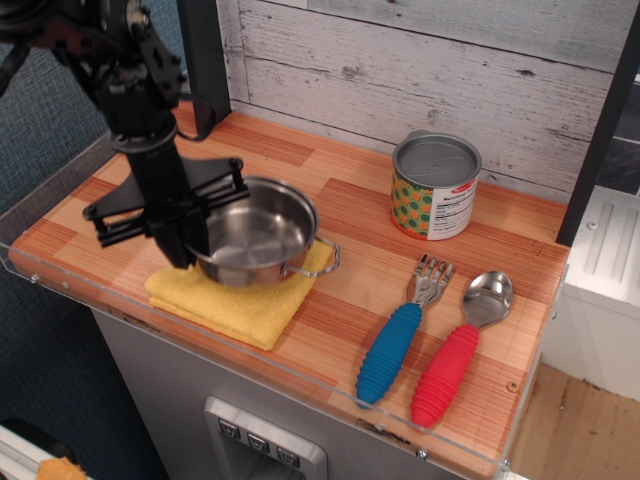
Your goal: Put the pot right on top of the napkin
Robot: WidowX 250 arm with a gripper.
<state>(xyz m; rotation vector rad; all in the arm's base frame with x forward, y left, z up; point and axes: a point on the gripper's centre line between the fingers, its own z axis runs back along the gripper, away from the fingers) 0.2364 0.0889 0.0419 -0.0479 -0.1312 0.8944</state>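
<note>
Observation.image showed the pot [258, 235] as a small, shallow, round stainless-steel vessel, its bright inside mirroring its surroundings, with a thin wire loop handle sticking out on its right side toward the cutlery. It was over the napkin [245, 300], a folded yellow terry cloth lying near the front-left corner of the worktop; whether the base already touched the cloth could not be told, but the pot covered most of the napkin's rear half, leaving the front and left edges of the cloth showing. The black gripper [185, 235] was clamped on the pot's left rim, its vertical body rising from there toward the rear-left corner, with thin black bars jutting sideways just above the rim. Further out, a printed tin can [436, 187] stood near the back edge, well apart from the pot. Near the front-right corner lay a blue-handled fork [402, 334] and, just beside it, a red-handled spoon [458, 350]. The wood-grain worktop [350, 225] carried a clear plastic rim along its front edge.
</note>
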